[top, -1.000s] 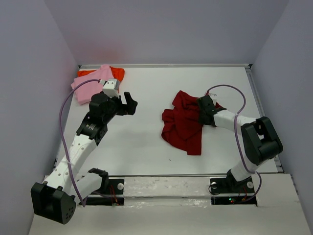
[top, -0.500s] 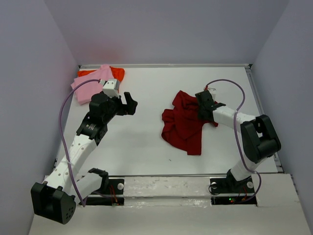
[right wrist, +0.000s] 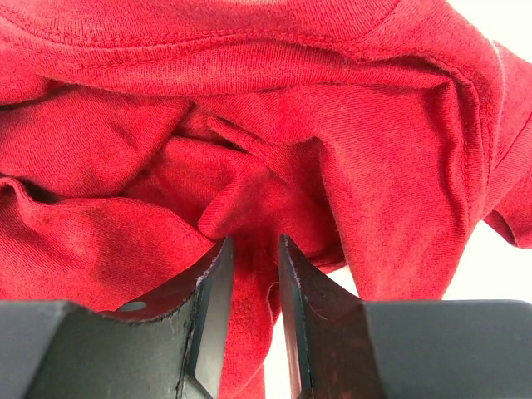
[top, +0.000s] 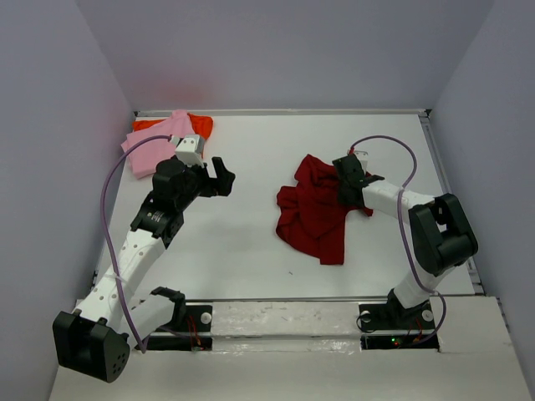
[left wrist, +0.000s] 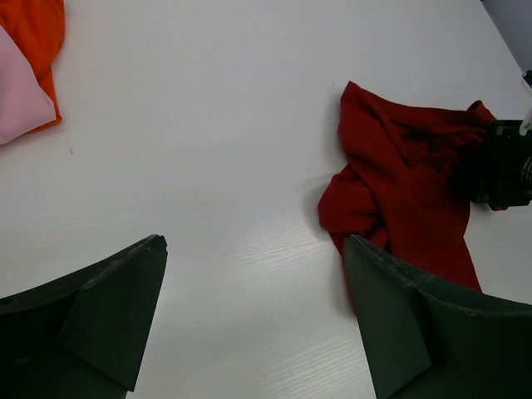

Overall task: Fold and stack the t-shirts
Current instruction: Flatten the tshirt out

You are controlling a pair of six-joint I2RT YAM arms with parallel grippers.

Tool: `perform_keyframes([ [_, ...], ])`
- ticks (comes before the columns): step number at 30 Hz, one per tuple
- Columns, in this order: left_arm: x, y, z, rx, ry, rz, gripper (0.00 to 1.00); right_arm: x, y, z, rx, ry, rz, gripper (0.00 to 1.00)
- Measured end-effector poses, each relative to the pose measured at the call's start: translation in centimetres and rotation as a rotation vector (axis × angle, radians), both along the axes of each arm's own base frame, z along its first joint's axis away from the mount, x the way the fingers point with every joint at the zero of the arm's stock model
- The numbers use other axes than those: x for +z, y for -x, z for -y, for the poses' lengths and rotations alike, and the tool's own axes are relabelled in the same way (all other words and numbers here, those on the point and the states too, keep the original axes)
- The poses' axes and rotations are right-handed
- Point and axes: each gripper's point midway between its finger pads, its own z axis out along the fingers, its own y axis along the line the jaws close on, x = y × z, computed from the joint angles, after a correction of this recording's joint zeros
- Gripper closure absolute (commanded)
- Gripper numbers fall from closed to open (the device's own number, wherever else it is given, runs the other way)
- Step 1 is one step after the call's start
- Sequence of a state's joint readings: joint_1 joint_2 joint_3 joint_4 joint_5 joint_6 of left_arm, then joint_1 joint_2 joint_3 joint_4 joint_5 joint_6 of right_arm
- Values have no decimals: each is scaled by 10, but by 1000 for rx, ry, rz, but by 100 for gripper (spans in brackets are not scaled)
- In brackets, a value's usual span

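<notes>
Left jaws wide over table [left wrist: 249, 125]; right jaws narrow amid red t-shirt [right wrist: 249, 166], grip unclear

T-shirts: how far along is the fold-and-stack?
Done: the pink t-shirt looks folded and lies on the orange t-shirt at the far left corner. In hand: the right tool is down on the dark red t-shirt, fingers nearly together at a fold; grip unclear. Remaining: that shirt is crumpled, apart from the stack. The left tool hangs open, empty.

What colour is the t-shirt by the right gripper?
A plain dark red t-shirt, clearest in the right wrist view.
</notes>
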State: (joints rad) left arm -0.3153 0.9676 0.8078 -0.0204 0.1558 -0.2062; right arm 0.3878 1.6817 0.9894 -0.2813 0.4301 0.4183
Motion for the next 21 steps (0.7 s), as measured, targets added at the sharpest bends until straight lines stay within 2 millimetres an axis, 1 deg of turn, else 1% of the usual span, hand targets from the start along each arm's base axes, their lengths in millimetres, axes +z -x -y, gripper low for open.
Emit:
perform_keyframes([
  [3,0,0,0,0,0,0,3,0,0,0,0,0,-2,66],
  [5,0,0,0,0,0,0,3,0,1,0,0,1,-3,72],
  [6,0,0,0,0,0,0,3,0,1,0,0,1,-4,77],
  [7,0,0,0,0,0,0,3,0,1,0,0,1,-4,87],
  [10,0,0,0,0,0,0,3,-1,2,0,1,-1,-8,100],
  [18,0,1,1,-4,0,0,3,-1,2,-1,1,-5,-9,100],
  [21,0,1,1,-4,0,0,3,4,3,0,2,-7,-5,100],
])
